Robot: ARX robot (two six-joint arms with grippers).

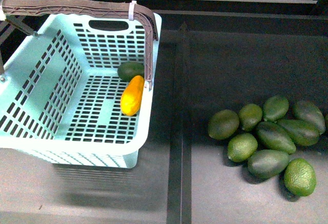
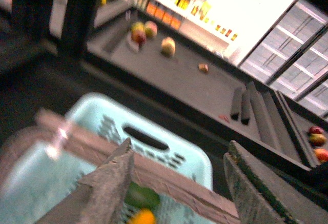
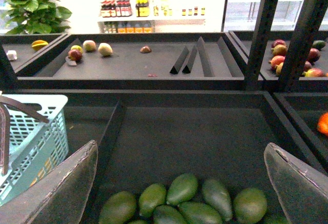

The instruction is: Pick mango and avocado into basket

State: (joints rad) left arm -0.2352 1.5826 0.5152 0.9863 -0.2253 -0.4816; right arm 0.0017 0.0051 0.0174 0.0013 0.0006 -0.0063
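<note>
Left gripper [image 2: 177, 183]: jaws wide, empty, above basket [image 1: 77, 147] holding mango [image 1: 132, 96] and avocado [image 1: 130, 70]. Right gripper [image 3: 179, 183]: wide, empty. No legible writing.

a shop: dark produce bins [image 3: 154, 65], stocked bottle shelves [image 3: 128, 8], shopping basket [image 1: 31, 80].

A heap of avocados [image 1: 271, 142] lies on the dark bench [image 1: 230, 60], light and dark green ones touching one another; in the right wrist view they sit low between the two fingers [image 3: 66, 188]. Beyond them a farther tray [image 3: 128, 62] carries scattered fruits [image 3: 89, 47] and black dividers [image 3: 197, 55]. A side bin holds reddish mangoes [image 3: 287, 55]. A leafy plant [image 3: 33, 3] stands at the back beside shelves of bottles [image 3: 125, 8]. The left wrist view is blurred.
</note>
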